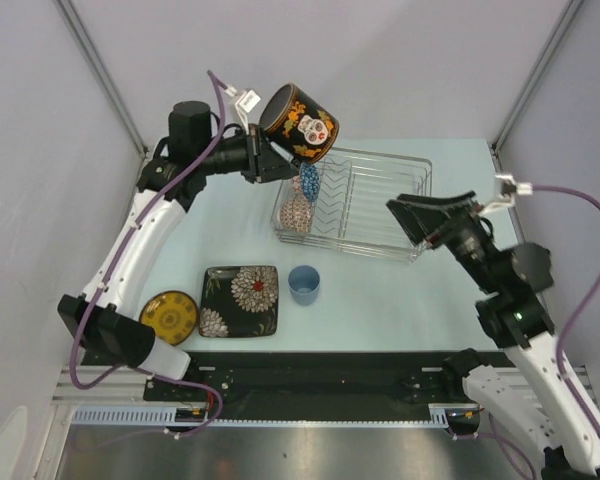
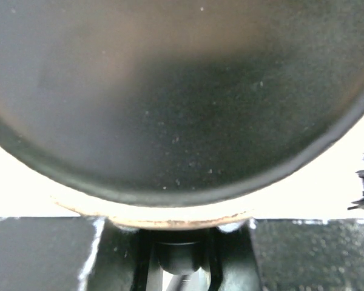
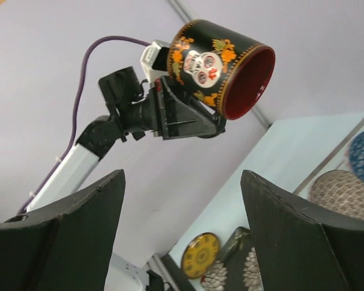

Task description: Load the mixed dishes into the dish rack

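My left gripper (image 1: 272, 150) is shut on the black mug with red inside (image 1: 298, 122) and holds it high above the left end of the silver wire dish rack (image 1: 380, 190). The mug's dark base fills the left wrist view (image 2: 182, 97); it also shows in the right wrist view (image 3: 221, 66). The blue patterned bowl (image 1: 309, 181) and beige-pink patterned bowl (image 1: 297, 212) stand on edge in the rack's left end. The yellow plate (image 1: 169, 315), black square floral plate (image 1: 241, 300) and light-blue cup (image 1: 304, 283) lie on the table. My right gripper (image 1: 432, 208) is open and empty over the rack's right end.
Grey walls close in the table on three sides. The metal frame rail (image 1: 310, 385) runs along the near edge. The left arm's purple cable (image 1: 215, 95) loops above the wrist.
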Controlling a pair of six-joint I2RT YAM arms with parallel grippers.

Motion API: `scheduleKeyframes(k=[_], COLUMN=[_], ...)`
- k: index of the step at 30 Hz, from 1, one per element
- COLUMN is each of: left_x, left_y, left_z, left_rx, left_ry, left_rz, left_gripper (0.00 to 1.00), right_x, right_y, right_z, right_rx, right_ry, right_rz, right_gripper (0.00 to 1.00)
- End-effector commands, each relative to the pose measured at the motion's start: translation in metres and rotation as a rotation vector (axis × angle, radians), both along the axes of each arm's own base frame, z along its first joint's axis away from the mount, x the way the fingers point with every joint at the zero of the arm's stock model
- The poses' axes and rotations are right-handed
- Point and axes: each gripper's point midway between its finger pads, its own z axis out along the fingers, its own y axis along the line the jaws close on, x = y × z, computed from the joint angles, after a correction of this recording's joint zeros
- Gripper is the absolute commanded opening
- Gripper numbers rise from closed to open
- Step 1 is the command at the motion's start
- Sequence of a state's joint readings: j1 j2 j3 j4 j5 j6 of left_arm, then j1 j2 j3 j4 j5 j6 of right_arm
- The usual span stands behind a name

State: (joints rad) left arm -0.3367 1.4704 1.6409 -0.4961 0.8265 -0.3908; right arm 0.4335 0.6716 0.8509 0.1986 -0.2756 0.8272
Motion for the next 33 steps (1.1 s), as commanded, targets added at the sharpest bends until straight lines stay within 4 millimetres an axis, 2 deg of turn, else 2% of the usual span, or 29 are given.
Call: scheduleKeyframes(k=[1, 2, 3, 4, 5, 6, 8, 9, 13, 14, 15, 17, 19, 23, 33], left_x=[0.023, 0.037, 0.039, 0.044, 0.056, 0.056, 0.063, 0.071, 0.093, 0.096, 0.102, 0.106, 0.106, 0.11, 0.154], left_y=[-0.02, -0.029, -0.041, -0.051, -0.065, -0.081, -0.1, -0.119, -0.162, -0.17, -0.183, -0.196, -0.209, -0.223, -0.226], left_z=[0.005, -0.013, -0.008, -0.015, -0.036, -0.03, -0.038, -0.049, -0.081, -0.069, -0.096, -0.104, -0.121, -0.142, -0.182], left_rx=[0.118, 0.15, 0.152, 0.162, 0.192, 0.189, 0.206, 0.221, 0.242, 0.225, 0.244, 0.257, 0.283, 0.36, 0.512], left_ry=[-0.213, -0.202, -0.225, -0.217, -0.198, -0.218, -0.232, -0.233, -0.237, -0.267, -0.237, -0.279, -0.314, -0.421, -0.553], left_rz=[-0.031, -0.038, -0.049, -0.062, -0.082, -0.1, -0.125, -0.139, -0.166, -0.165, -0.181, -0.178, -0.178, -0.158, -0.015], left_gripper=[0.0, 0.0, 0.0, 0.0, 0.0, 0.0, 0.0, 0.0, 0.0, 0.0, 0.0, 0.0, 0.0, 0.0, 0.0], right_x=[-0.017, -0.018, -0.022, -0.027, -0.03, -0.033, -0.041, -0.044, -0.051, -0.054, -0.054, -0.056, -0.057, -0.058, -0.061], right_y=[-0.039, -0.041, -0.043, -0.046, -0.047, -0.047, -0.049, -0.05, -0.056, -0.056, -0.056, -0.058, -0.06, -0.062, -0.063], right_z=[-0.014, -0.024, -0.025, -0.031, -0.033, -0.035, -0.036, -0.037, -0.046, -0.047, -0.049, -0.054, -0.058, -0.062, -0.067], right_rx=[-0.11, -0.13, -0.137, -0.149, -0.153, -0.156, -0.161, -0.165, -0.196, -0.2, -0.205, -0.215, -0.221, -0.22, -0.197], right_ry=[-0.009, 0.021, 0.023, 0.038, 0.042, 0.047, 0.037, 0.034, 0.041, 0.04, 0.047, 0.061, 0.072, 0.091, 0.125], right_rz=[-0.187, -0.192, -0.197, -0.198, -0.195, -0.188, -0.18, -0.182, -0.192, -0.186, -0.187, -0.191, -0.196, -0.2, -0.196], right_gripper=[0.82, 0.82, 0.82, 0.82, 0.82, 0.82, 0.82, 0.82, 0.83, 0.82, 0.82, 0.82, 0.82, 0.83, 0.83])
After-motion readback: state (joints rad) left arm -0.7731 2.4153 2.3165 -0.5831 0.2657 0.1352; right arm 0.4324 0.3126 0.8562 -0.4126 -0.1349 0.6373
